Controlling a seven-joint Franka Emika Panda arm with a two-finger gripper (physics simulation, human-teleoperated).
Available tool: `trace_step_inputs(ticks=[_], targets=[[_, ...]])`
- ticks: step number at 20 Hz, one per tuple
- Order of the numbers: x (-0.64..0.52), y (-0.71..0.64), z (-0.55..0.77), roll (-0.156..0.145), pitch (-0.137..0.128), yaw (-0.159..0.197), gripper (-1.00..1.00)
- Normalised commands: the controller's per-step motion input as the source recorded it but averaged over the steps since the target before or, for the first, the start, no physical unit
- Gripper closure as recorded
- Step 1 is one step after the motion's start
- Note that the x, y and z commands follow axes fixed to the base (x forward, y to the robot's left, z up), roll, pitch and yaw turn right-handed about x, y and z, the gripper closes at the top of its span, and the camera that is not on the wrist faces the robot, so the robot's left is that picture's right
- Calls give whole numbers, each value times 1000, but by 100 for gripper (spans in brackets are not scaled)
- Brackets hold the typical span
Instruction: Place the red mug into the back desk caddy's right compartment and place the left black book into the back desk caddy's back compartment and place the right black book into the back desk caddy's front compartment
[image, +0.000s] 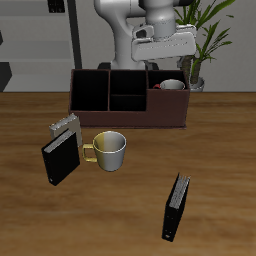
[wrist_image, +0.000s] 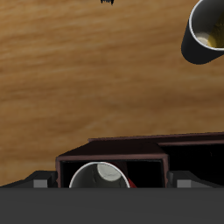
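Pincer (image: 163, 57) seemingly above red mug (image: 172, 86), caddied

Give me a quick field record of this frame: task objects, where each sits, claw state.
red mug: inside the back desk caddy, in its right compartment
left black book: upright on the table, next to the grey patterned book and the pale mug, not in the caddy
right black book: upright on the table, alone at the front right
claw: above the caddy; fingers visible in the wrist view, open
steps done: mug placed; both books still to go
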Motion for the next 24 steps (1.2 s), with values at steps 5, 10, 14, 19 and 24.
trace_step_inputs(ticks=[5,10,14,19,24], targets=[[369,-291,249,-11,-13,66,-100],[447,-435,249,-75,-36,66,-100],[386,-323,125,-10,10,53,-100],[275,-361,115,-45,-3,19,-100],[198,-266,79,-42,-5,-1,-100]])
